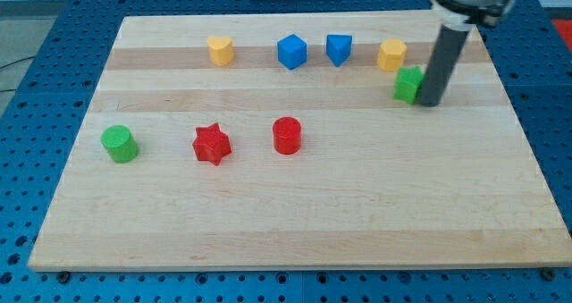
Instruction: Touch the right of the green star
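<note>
The green star (407, 84) lies near the view's upper right on the wooden board (295, 223); its right side is partly hidden by the rod. My tip (431, 103) rests on the board right against the star's right side, touching or nearly touching it. The dark rod rises from there to the view's top right.
A yellow block (391, 54) sits just up-left of the star. Two blue blocks (291, 51) (338, 49) and another yellow block (220, 49) line the top. A red cylinder (286, 135), a red star (212, 144) and a green cylinder (119, 144) lie at mid-left.
</note>
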Tool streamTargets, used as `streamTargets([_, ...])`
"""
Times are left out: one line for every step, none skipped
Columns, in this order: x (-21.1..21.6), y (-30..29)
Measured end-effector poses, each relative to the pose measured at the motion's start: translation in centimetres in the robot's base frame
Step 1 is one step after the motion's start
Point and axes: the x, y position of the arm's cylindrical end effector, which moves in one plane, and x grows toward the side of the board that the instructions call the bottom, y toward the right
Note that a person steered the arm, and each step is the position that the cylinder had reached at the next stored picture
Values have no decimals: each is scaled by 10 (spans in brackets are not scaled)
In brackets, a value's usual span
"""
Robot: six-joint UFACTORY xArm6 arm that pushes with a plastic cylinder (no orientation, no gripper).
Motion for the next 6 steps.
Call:
streamTargets([3,-21])
streamTargets([0,17])
streamTargets([-35,41])
streamTargets([-48,14])
streamTargets([-37,-21])
streamTargets([-33,-7])
